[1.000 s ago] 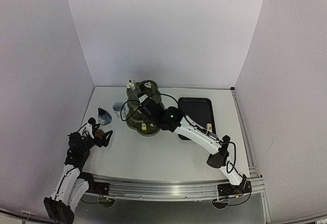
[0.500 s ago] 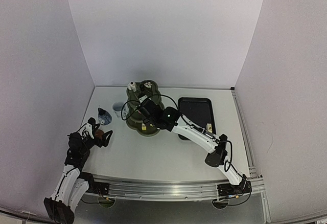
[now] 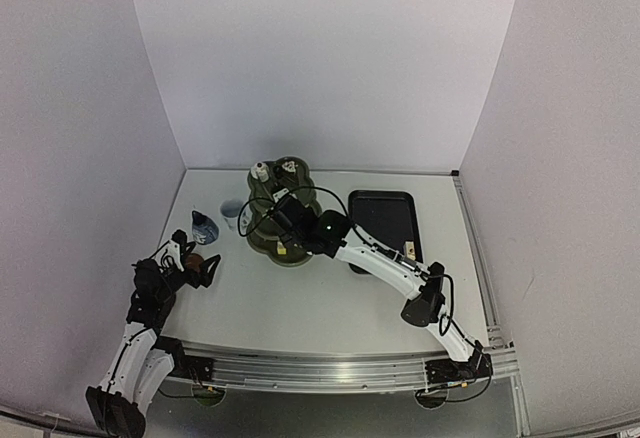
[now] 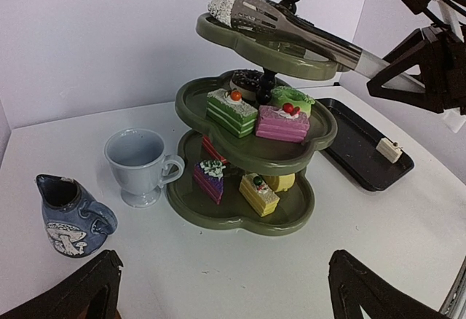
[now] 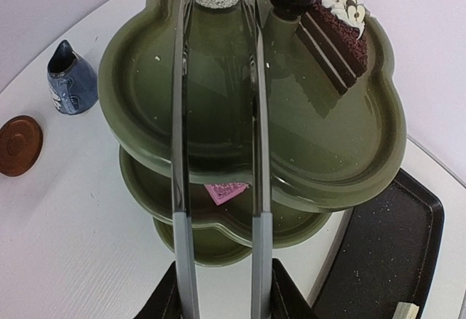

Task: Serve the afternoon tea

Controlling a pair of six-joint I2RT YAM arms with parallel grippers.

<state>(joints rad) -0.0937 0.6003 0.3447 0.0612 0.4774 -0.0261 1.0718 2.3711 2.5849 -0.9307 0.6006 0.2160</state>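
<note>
The dark green three-tier stand (image 3: 290, 250) stands at the table's middle left. Several small cakes sit on its lower tiers (image 4: 240, 221). A chocolate slice (image 5: 338, 31) lies on the top tier (image 5: 349, 130). My right gripper (image 3: 288, 213) (image 5: 222, 297) is shut on metal tongs (image 5: 180, 151). The tongs pinch a white cake with a red cherry (image 4: 222, 4) at the top tier's left rim. The white cup (image 4: 138, 162) and small blue cup (image 4: 69, 217) stand left of the stand. My left gripper (image 4: 218, 297) is open and empty, next to a brown coaster (image 3: 203, 269).
The black tray (image 3: 385, 220) lies right of the stand with one small white piece (image 4: 391, 149) on it. The brown coaster (image 5: 20, 144) lies flat near the blue cup. White walls close in the table on three sides.
My right arm has reached slightly further over the stand, and the tongs' tip with the white cake has shifted a little toward the top tier. The left arm has not moved.
</note>
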